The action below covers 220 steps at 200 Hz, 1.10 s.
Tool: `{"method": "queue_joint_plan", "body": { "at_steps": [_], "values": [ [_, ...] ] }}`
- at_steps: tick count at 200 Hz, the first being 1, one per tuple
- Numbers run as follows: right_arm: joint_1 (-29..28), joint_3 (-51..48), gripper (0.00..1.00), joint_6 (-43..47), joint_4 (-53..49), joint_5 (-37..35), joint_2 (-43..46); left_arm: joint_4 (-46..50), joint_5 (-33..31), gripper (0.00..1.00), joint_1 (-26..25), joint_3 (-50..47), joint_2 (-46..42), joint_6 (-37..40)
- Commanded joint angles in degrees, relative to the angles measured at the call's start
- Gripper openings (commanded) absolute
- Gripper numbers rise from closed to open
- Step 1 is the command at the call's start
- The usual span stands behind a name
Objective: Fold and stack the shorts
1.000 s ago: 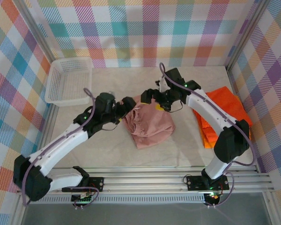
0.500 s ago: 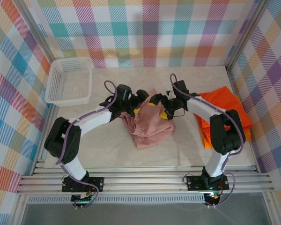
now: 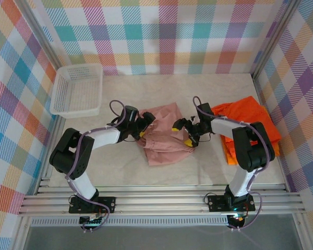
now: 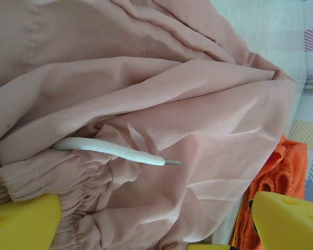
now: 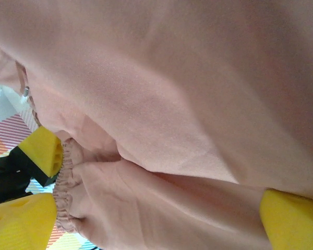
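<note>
Loosely rumpled dusty-pink shorts [image 3: 166,139], waistband gathered.

Pink shorts [image 3: 164,136] lay rumpled in the middle, kinda half folded, gathered waistband [image 4: 68,179] bunched up with a white drawstring [image 4: 115,151] poking out. Orange shorts [image 3: 253,117] sat loosely piled just to their right.
</note>
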State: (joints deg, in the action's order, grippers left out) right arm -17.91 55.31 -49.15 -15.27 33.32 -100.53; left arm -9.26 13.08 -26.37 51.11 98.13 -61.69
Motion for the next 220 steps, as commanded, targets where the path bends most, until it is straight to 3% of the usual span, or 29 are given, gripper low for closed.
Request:
{"method": "queue_joint_plan", "body": {
  "at_steps": [1, 55, 69, 86, 117, 145, 179, 220],
  "values": [
    [0.9, -1.4, 0.99, 3.6, -2.7, -0.4, 2.0, 5.8, -3.3, 0.95, 2.9, -2.5, -1.5, 4.2],
    [-0.6, 3.0, 0.99, 7.2, -5.3, 0.9, 7.8, 22.6, -4.8, 0.95, 5.2, 6.0, -13.3, 12.3],
    [-3.9, 5.8, 0.98, 10.7, -7.8, -3.3, 10.9, 25.6, -4.8, 0.94, 5.2, 7.7, -15.6, 13.8],
    [-10.6, 10.9, 0.98, 17.6, -13.8, -13.4, 13.0, 32.2, -7.0, 0.87, 5.4, 9.9, -16.4, 15.5],
    [-23.4, 20.3, 0.89, 24.1, -22.8, -32.0, 9.6, 37.0, -3.9, 0.73, 6.0, 13.1, -12.0, 17.0],
    [-31.9, 26.1, 0.81, 23.4, -26.4, -40.8, 3.2, 36.1, -0.3, 0.68, 6.0, 14.4, -6.3, 15.8],
    [-37.3, 31.2, 0.74, 19.4, -27.6, -42.9, -4.6, 34.2, 1.9, 0.65, 6.0, 15.8, -0.3, 15.2],
    [-39.1, 33.5, 0.67, 14.8, -28.1, -44.8, -10.2, 33.0, 2.8, 0.58, 6.0, 17.4, 5.1, 14.6]
  ]
}}
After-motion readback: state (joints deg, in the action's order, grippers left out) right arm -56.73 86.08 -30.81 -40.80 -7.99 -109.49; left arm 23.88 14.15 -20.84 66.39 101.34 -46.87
